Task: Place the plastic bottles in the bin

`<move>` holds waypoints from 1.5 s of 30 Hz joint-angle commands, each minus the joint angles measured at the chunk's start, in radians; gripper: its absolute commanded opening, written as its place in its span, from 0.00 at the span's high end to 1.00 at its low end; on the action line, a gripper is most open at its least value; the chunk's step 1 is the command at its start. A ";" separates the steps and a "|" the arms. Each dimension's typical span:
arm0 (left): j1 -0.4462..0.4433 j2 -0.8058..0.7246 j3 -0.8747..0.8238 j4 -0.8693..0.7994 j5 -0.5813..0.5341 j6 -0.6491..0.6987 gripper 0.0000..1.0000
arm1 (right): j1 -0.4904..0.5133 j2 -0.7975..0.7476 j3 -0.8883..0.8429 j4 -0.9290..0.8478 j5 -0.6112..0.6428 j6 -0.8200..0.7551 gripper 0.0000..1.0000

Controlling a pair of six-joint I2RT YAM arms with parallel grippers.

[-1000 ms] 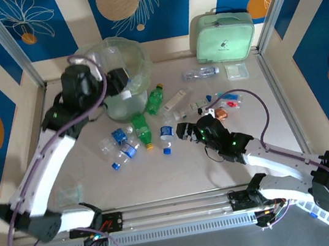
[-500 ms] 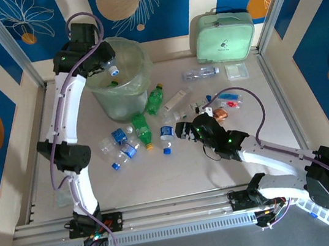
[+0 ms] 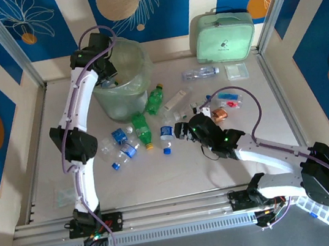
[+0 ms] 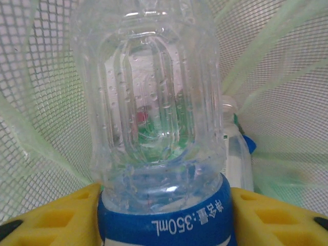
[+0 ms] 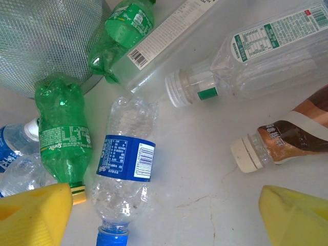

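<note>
Holding a clear 350mL bottle [image 4: 154,118], left end effector [image 4: 164,220] has the bin [image 3: 118,105] right beneath it, presumably for a clean drop. Right end effector [image 5: 164,212] is spread wide with a blue-capped bottle [image 5: 125,164] lying just under it, likely the next grab.

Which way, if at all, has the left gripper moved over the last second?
Yes. In the top view the left gripper, gripping a clear bottle, has moved down over the left side of the bin.
</note>
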 commanded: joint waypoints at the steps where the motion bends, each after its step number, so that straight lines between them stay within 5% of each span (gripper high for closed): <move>1: 0.009 0.045 -0.005 -0.025 -0.030 -0.018 0.41 | 0.006 0.004 0.037 -0.008 0.032 -0.002 0.06; 13: 0.008 0.114 -0.005 -0.070 -0.017 -0.097 0.15 | 0.006 0.004 0.037 0.002 0.034 -0.010 0.06; 28: -0.030 -0.147 -0.024 0.030 0.105 0.034 0.13 | 0.010 -0.021 0.023 0.023 0.046 -0.037 0.06; 38: -0.196 -0.442 -0.257 0.126 0.011 0.120 0.14 | 0.007 -0.053 0.008 0.027 0.078 -0.047 0.06; 45: -0.320 -0.705 -0.592 0.257 -0.020 0.144 0.14 | 0.004 -0.050 0.008 0.033 0.064 -0.058 0.06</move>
